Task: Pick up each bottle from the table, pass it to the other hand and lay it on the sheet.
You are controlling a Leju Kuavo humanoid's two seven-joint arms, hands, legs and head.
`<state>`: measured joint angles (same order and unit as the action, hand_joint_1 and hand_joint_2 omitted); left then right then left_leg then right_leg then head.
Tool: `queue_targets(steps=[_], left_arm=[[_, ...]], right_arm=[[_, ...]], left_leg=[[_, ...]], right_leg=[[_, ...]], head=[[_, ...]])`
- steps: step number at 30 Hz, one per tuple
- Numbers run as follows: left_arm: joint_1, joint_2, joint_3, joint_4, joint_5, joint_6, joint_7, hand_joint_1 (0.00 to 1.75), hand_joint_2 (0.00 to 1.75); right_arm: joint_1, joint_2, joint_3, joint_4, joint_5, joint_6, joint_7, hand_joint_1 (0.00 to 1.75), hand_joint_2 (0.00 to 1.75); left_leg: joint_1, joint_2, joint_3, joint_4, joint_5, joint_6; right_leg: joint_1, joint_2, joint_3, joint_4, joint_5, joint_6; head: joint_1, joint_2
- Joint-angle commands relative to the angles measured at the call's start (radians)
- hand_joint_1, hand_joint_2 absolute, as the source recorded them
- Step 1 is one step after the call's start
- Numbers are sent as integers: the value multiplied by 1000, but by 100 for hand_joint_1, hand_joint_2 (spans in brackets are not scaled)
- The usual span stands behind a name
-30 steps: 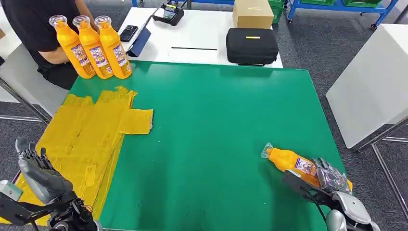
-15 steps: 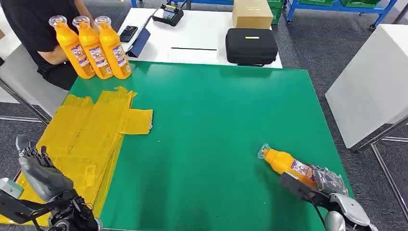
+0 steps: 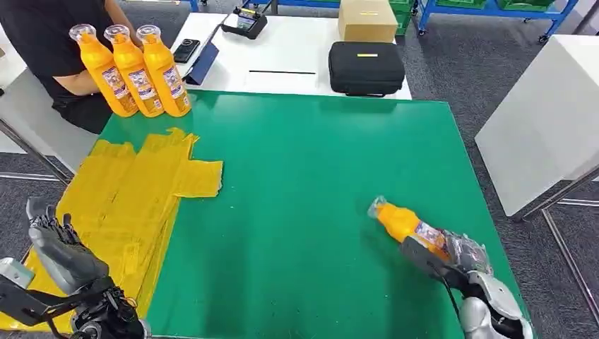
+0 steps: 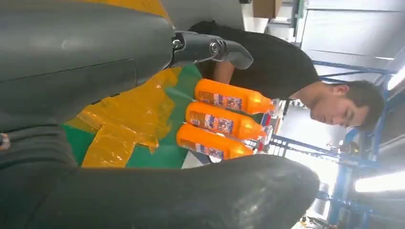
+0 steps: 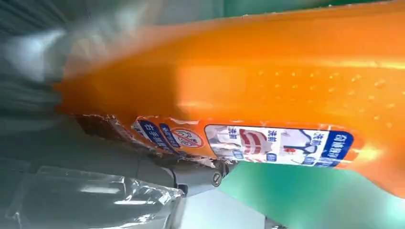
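An orange bottle [image 3: 404,222] with a clear cap is held by my right hand [image 3: 452,254] on the green table's [image 3: 318,176] near right part, its cap pointing toward the far left. Close up in the right wrist view, that bottle [image 5: 267,81] and its label lie against the fingers [image 5: 200,176]. Three more orange bottles [image 3: 133,70] stand upright in a row at the table's far left corner; the left wrist view shows those bottles [image 4: 215,119] too. The yellow sheet [image 3: 134,205] lies along the table's left side. My left hand [image 3: 60,254] hangs beside the near left corner, fingers apart, holding nothing.
A person in black [image 3: 56,42] sits behind the three bottles. Beyond the green table, a white table carries a black case [image 3: 366,67], a cardboard box [image 3: 366,20], a phone [image 3: 187,49] and a controller [image 3: 244,21]. Another white table [image 3: 544,120] stands to the right.
My right hand has closed on the bottle and moved it to the left. The left hand has hardly moved.
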<state>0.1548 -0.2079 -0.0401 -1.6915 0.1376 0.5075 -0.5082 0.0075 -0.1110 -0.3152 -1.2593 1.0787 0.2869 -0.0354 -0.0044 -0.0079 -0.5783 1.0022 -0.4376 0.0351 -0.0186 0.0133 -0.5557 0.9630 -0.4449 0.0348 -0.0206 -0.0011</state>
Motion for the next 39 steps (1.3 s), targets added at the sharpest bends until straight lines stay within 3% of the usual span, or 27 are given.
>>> queue_targets(steps=[1, 2, 6, 11, 13, 15, 18, 22, 27, 39], left_arm=[[-33, 49, 46, 110, 218, -230, 124, 0, 0], [-42, 45, 44, 130, 221, -236, 122, 0, 175], [-52, 50, 15, 128, 220, -256, 115, 0, 175], [-60, 57, -5, 130, 219, -266, 119, 0, 175], [-59, 69, -29, 133, 253, -327, 136, 0, 175], [-55, 91, -84, 145, 344, -486, 168, 0, 175], [-44, 105, -143, 145, 374, -570, 174, 0, 175], [-81, 105, -186, 147, 350, -578, 187, 0, 175], [-152, 102, -209, 213, 321, -577, 212, 0, 175], [-210, 112, -258, 273, 305, -560, 211, 0, 175]], right_arm=[[-52, 61, 301, 122, -753, 156, -133, 175, 175], [-69, 64, 354, 139, -811, 161, -166, 175, 175], [-172, 117, 484, 201, -973, 142, -205, 175, 175], [-191, 125, 527, 201, -1031, 101, -199, 175, 175], [-202, 134, 543, 207, -1060, 106, -216, 175, 175], [-248, 157, 583, 259, -1076, 86, -237, 175, 175], [-327, 204, 651, 338, -1021, 30, -261, 175, 175], [-479, 288, 742, 473, -945, -53, -261, 175, 175], [-563, 340, 792, 547, -920, -97, -256, 175, 175], [-547, 358, 842, 562, -905, -116, -242, 175, 175]], left_leg=[[2, 4, 4, -2, 0, -3], [2, 3, 3, -2, 0, -2], [2, 9, 3, -2, -1, -4], [3, 3, -1, -1, 1, -4], [3, 2, 0, -1, 1, -4], [3, 1, -2, -1, 1, -3], [2, 3, -2, -1, 1, -3], [2, 6, -2, 0, 1, -4], [3, 3, -2, 0, 3, -6], [3, -2, -2, -1, 4, -6]], right_leg=[[2, 3, 3, -2, 1, -3], [2, 3, 3, -3, 1, -2], [3, 8, 1, -1, 2, -3], [3, 3, -1, 0, 1, -2], [2, 1, 0, 0, 0, -2], [2, 2, -1, 0, 0, -1], [2, 3, -2, 0, 1, -1], [2, 6, -4, 1, 1, -3], [2, 3, -4, 2, 1, -3], [2, -2, -1, 1, 0, -3]], head=[[0, 0], [0, 0], [0, 0], [0, 0], [0, 0], [0, 0], [0, 0], [0, 0], [0, 0], [0, 0]])
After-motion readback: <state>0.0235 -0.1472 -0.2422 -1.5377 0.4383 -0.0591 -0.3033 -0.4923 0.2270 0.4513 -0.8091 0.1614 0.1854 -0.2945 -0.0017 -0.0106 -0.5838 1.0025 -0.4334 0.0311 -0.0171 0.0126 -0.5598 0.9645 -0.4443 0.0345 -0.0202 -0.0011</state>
